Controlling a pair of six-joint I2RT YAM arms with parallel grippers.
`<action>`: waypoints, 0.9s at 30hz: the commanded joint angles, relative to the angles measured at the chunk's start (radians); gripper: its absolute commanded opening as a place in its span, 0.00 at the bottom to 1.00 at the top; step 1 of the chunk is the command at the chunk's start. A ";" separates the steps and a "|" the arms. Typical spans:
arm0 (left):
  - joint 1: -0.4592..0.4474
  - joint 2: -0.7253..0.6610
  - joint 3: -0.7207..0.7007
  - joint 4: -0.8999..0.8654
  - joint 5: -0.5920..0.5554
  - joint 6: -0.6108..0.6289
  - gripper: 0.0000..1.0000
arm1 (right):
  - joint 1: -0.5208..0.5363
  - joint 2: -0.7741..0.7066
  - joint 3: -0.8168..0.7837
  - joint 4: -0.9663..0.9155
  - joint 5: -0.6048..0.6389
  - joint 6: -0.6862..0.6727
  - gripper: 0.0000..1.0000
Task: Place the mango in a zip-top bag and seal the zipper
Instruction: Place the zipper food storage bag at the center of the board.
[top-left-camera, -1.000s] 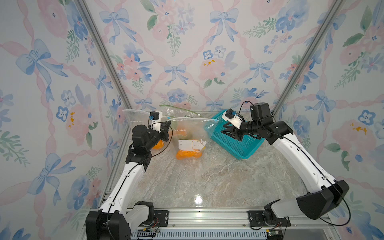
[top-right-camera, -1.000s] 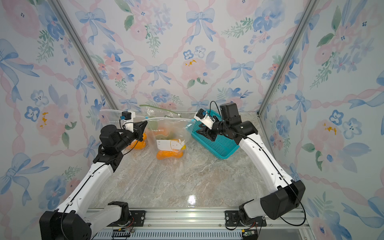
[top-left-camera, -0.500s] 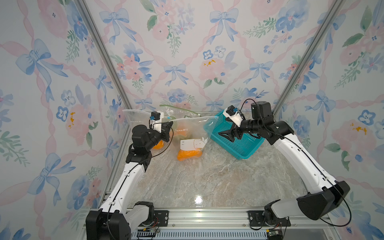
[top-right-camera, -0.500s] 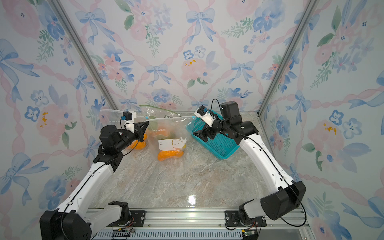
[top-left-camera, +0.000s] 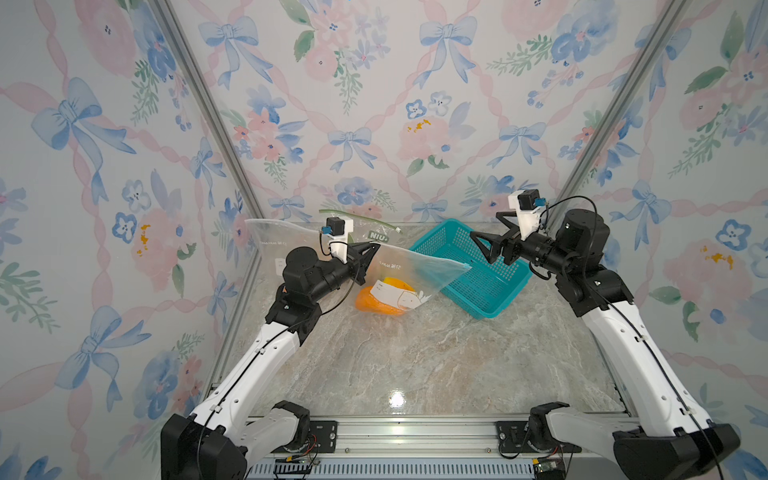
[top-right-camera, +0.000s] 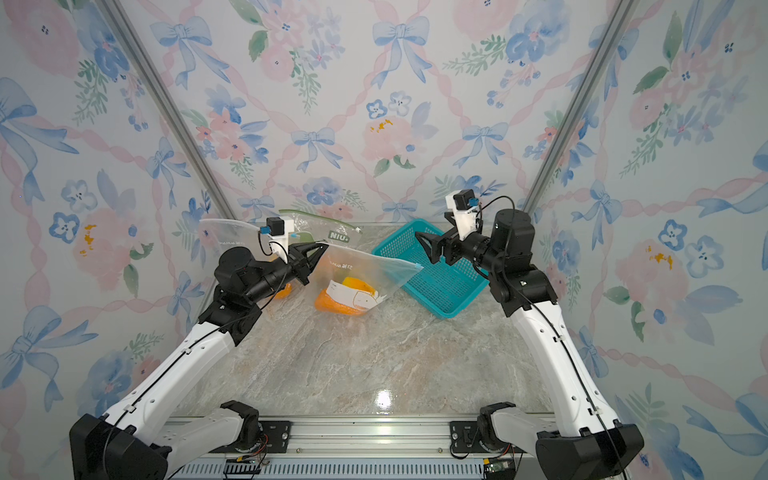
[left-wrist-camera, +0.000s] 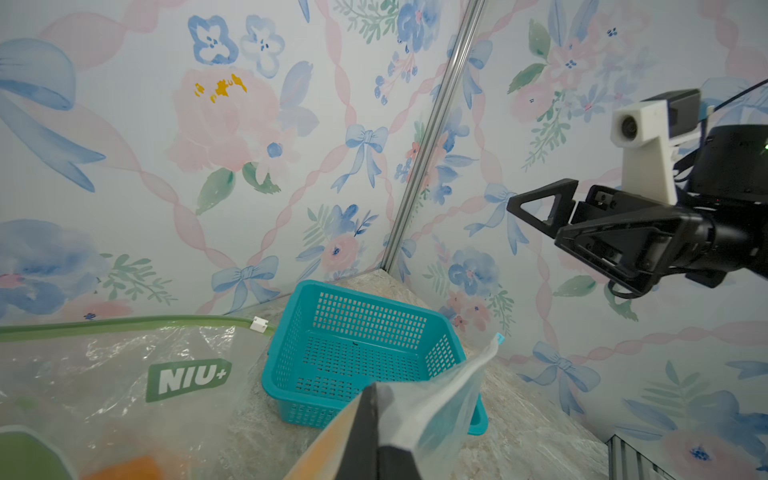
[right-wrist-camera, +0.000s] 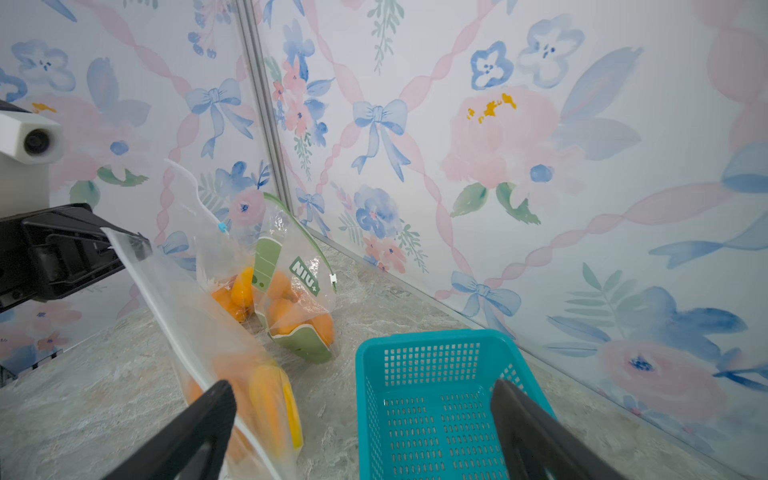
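- An orange-yellow mango (top-left-camera: 382, 297) lies in the bottom of a clear plastic zip-top bag (top-left-camera: 415, 266) with a white printed label. It sits below the left gripper and a little towards the right gripper.
- The left gripper (top-left-camera: 376, 247) has its black jaws pressed together on one top corner of the bag, which hangs from that grip.
- The bag's top edge runs away from the left gripper to a small blue slider (top-left-camera: 467, 264) at the free corner. The plastic is blurred in the right wrist view, so I cannot tell whether the zipper is fully sealed.
- The right gripper (top-left-camera: 486, 226) is just beyond the slider, jaws spread wide and holding nothing, clear of the bag.
- A teal perforated plastic basket (top-left-camera: 478, 286) sits beneath the right gripper.
- Behind the left gripper stand a green-trimmed clear bag marked "NIU+" (top-left-camera: 376, 235), holding orange fruit, and another clear bag (top-left-camera: 270, 237).
- Everything rests on a grey-beige marble tabletop (top-left-camera: 415, 361).
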 joint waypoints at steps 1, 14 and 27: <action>-0.023 0.020 0.069 0.046 0.035 -0.098 0.00 | -0.035 -0.052 -0.053 0.134 0.013 0.145 0.99; -0.202 0.137 0.177 0.049 -0.034 -0.231 0.00 | -0.043 -0.133 -0.130 0.156 0.264 0.138 0.99; -0.156 0.448 0.211 0.068 -0.145 -0.277 0.00 | -0.043 -0.064 -0.107 0.128 0.280 0.147 0.99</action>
